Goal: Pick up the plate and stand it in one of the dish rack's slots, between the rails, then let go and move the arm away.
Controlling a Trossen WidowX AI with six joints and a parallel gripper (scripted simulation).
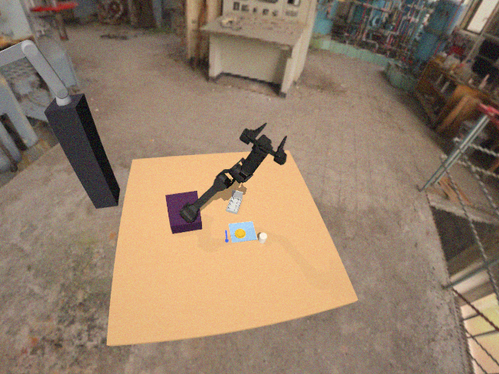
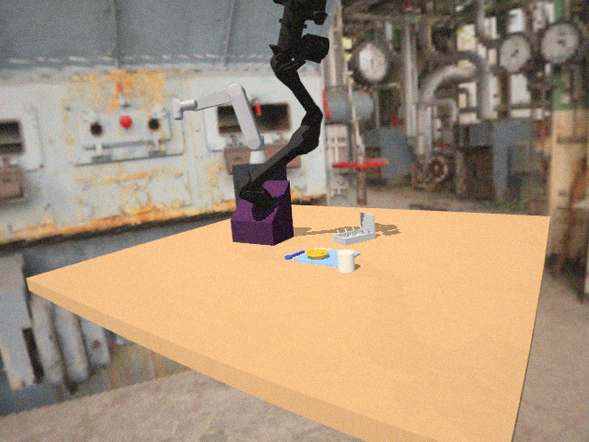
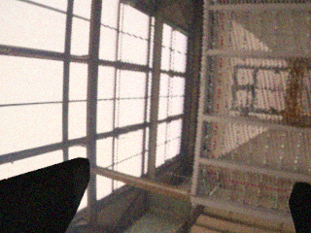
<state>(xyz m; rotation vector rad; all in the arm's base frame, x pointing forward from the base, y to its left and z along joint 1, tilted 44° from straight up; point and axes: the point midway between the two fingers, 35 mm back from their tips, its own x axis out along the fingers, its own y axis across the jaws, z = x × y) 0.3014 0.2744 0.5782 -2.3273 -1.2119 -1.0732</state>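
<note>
The black parallel-jaw gripper [image 1: 264, 141] is raised high above the tan wooden surface [image 1: 209, 290], its two pointed black fingers [image 1: 257, 129] spread wide apart with nothing between them. In the wrist view the fingers show only as dark shapes at the lower left and lower right corners, and between them lie windows and a metal staircase, not the surface.

Far below the fingers and back toward the arm's purple block base [image 1: 177, 211], the small round yellow plate [image 1: 240, 233] lies flat on a light blue square mat [image 1: 249, 228]. It is well apart from the fingers. The pale grey dish rack with short upright rails [image 1: 235, 202] sits on the surface between the plate and the fingers' side of the scene, near the mat but not touching it. A short blue utensil [image 1: 226, 236], too small to identify, lies just beside the mat on the base side, and a white cylindrical cup [image 1: 263, 237] stands just beside the mat's opposite edge.
</note>
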